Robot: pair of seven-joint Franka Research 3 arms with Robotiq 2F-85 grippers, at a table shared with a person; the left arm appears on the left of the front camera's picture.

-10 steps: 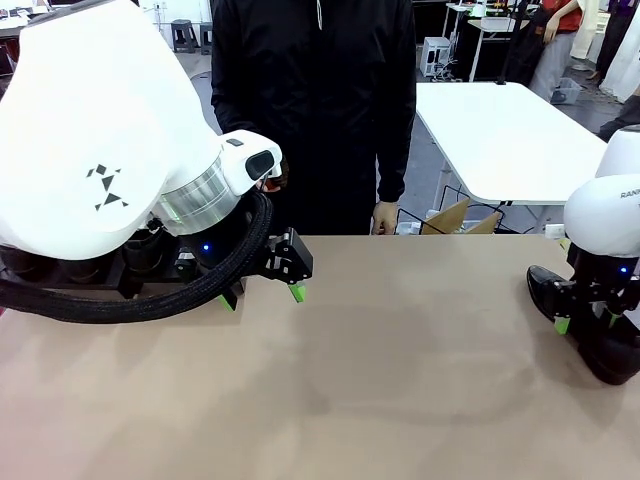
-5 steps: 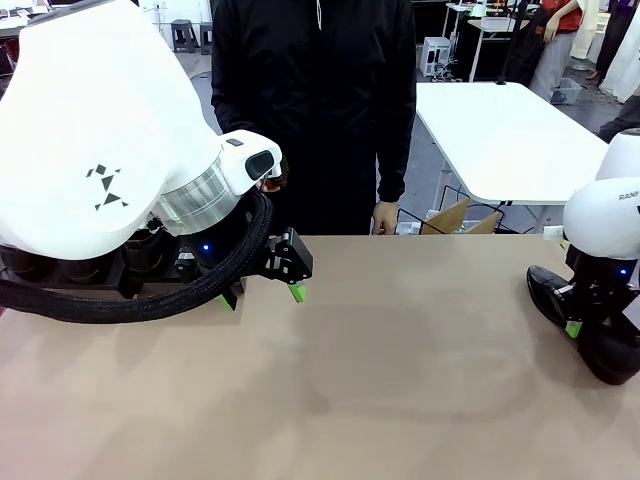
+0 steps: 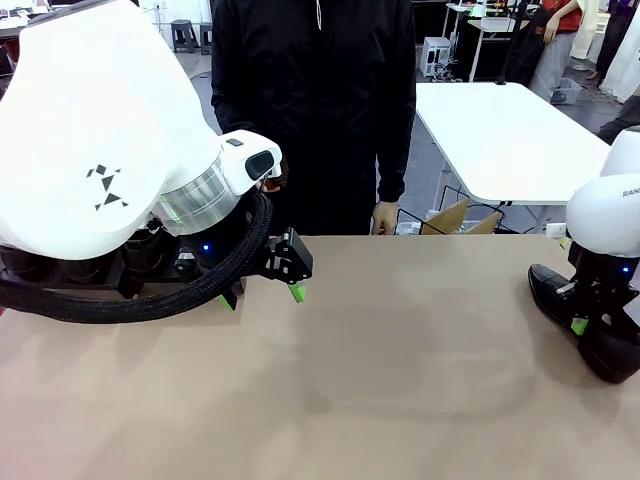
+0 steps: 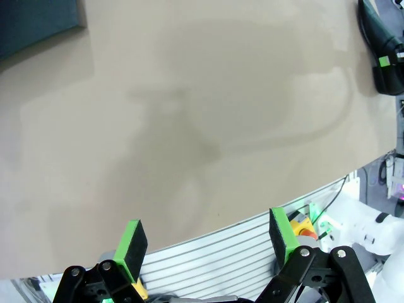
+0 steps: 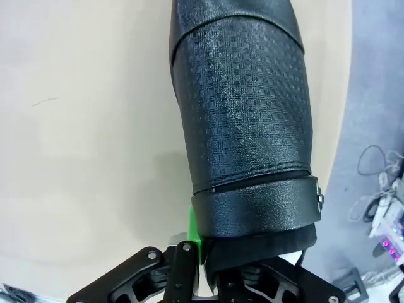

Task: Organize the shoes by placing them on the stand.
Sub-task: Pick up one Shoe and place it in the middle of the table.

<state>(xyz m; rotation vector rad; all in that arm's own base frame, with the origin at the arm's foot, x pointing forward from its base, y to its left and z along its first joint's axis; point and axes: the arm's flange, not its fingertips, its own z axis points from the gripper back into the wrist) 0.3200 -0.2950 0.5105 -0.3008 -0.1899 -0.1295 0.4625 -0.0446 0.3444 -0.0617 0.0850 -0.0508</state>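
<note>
At the table's right edge a black shiny shoe lies on the tan top, and my right gripper is shut on its rear rim. In the right wrist view the shoe's textured leather runs up from the shut right gripper, with one green pad against its side. Left of centre my left gripper hangs open over bare table, nothing between its fingers. Behind my left arm, more dark shoes sit on the stand, mostly hidden. The stand's dark corner shows in the left wrist view.
A person in a black jacket stands at the far edge, one hand hanging by the table. My bulky left arm covers the back left. The table top between the grippers is bare. A white table stands beyond.
My right gripper's jaws have closed together onto the shoe at the right edge. My left arm has not moved.
</note>
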